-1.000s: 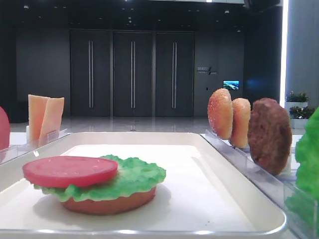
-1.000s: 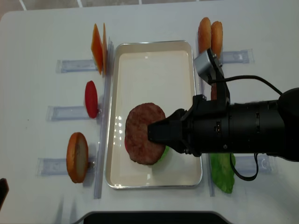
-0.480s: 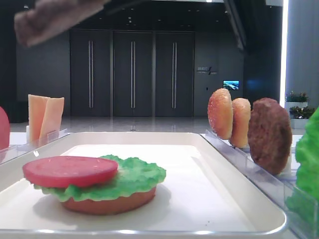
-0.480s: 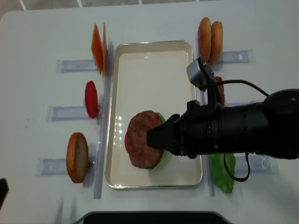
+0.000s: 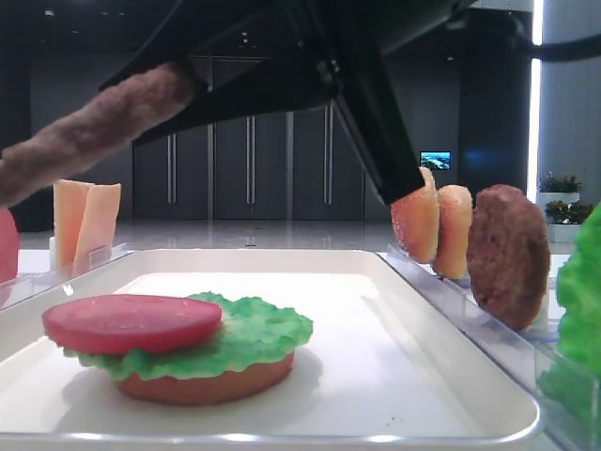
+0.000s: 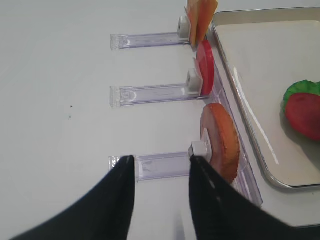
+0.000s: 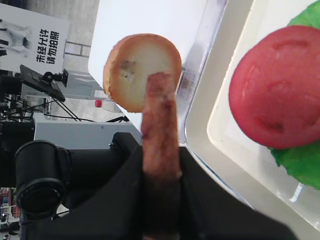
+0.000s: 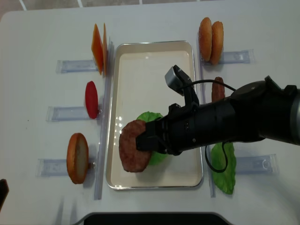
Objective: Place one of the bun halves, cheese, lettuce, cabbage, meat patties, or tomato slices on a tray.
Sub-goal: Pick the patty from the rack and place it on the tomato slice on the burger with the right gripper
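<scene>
The right gripper [image 8: 140, 143] is pinching a meat patty [image 8: 133, 152] between its pressed-together jaws, holding the brown disc tilted above the lower left part of the white tray [image 8: 154, 54] in the overhead view. Seen from the right wrist, the patty [image 7: 160, 150] is standing edge-on at the centre of the frame. Directly beneath it, a stack is sitting in the tray: a tomato slice [image 5: 131, 322] lying on a lettuce leaf [image 5: 254, 334], which is resting on a flat bun base [image 5: 211, 383]. A second patty [image 5: 507, 256] is standing upright in a clear rack at the right of the low view, beside two bun halves [image 5: 434, 221] further back. Cheese slices [image 5: 84, 221] are standing at the left. More lettuce [image 8: 224, 169] is lying at the lower right of the overhead frame. The left gripper [image 6: 160, 167] is hovering with its jaws spread, holding nothing, at the bottom of its own view, next to another bun half [image 6: 222, 140] standing in a rack [image 6: 160, 165].
</scene>
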Robot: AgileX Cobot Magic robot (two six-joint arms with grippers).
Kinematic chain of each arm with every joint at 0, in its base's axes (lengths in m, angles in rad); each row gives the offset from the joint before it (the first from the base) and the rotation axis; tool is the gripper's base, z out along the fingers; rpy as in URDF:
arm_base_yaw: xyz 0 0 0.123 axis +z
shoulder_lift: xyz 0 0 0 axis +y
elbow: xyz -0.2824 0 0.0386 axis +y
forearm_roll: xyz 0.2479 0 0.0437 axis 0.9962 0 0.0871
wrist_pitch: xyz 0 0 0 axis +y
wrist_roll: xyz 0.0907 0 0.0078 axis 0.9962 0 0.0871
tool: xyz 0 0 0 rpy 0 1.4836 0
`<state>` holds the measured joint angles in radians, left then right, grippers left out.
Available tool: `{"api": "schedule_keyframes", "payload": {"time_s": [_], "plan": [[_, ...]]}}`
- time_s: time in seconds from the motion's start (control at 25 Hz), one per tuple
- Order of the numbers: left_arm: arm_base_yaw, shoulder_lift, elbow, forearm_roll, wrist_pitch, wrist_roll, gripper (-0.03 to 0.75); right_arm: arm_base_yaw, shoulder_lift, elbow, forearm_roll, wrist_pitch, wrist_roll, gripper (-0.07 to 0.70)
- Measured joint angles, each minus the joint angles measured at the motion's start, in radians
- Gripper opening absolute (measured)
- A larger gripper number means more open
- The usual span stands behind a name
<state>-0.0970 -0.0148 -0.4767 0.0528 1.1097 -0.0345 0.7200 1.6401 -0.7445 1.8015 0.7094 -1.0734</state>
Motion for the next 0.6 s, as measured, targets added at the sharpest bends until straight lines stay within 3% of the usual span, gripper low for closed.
{"api": "schedule_keyframes", "payload": {"time_s": [0.36,0.6], "plan": [[0.000,0.000,0.000,0.000,0.000,0.000,0.282,-0.004,0.093,-0.022,-0.001,0.011,-0.049,0.109],[0.000,0.000,0.000,0.000,0.000,0.000,0.282,-0.058,0.095,-0.027,-0.001,0.021,-0.072,0.109]]}}
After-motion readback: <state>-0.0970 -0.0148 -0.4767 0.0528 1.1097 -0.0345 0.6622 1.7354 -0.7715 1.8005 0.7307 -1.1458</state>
